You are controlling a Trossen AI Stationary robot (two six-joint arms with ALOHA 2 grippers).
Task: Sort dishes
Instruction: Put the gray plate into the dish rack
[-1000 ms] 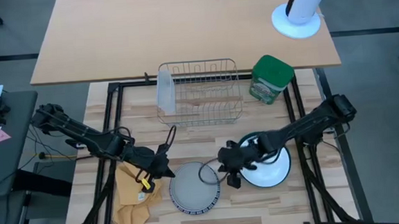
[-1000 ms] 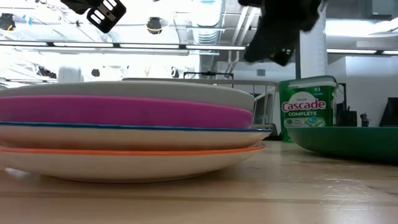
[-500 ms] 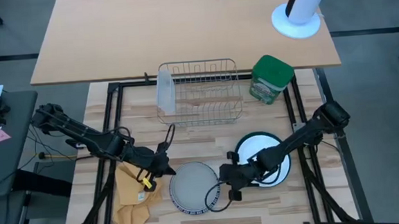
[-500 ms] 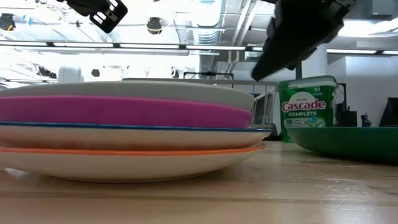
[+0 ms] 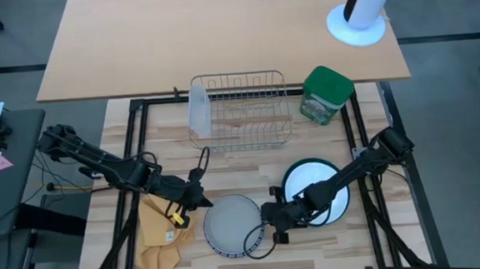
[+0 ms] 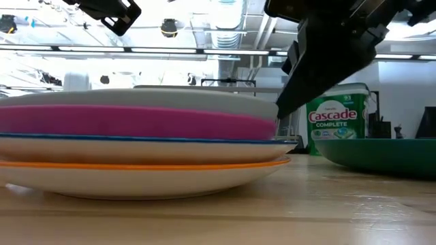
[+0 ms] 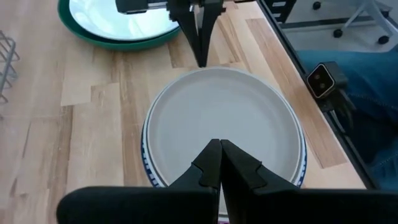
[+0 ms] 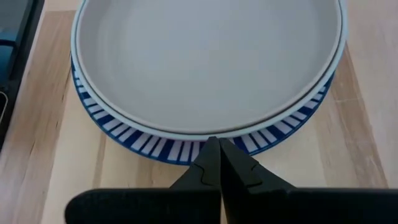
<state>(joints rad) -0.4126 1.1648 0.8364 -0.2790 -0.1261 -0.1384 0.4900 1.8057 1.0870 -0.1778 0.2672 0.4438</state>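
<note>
Beside plate stack (image 5: 233, 225), right claw (image 5: 271, 218) now lower, closed

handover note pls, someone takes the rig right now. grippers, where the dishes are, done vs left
Left gripper: shut, empty, hovering at the left edge of the plate stack.
Right gripper: shut, empty, tips at the stack's right rim, about level with the grey plate on top.
Stack, top to bottom in the low view: grey, magenta plate, a blue-striped one, an orange-rimmed one.
White plate on a green one lies flat to the right of the stack.
Dish rack holds no plates.
Done: nothing sorted that I can see.
Left: every plate.
</note>
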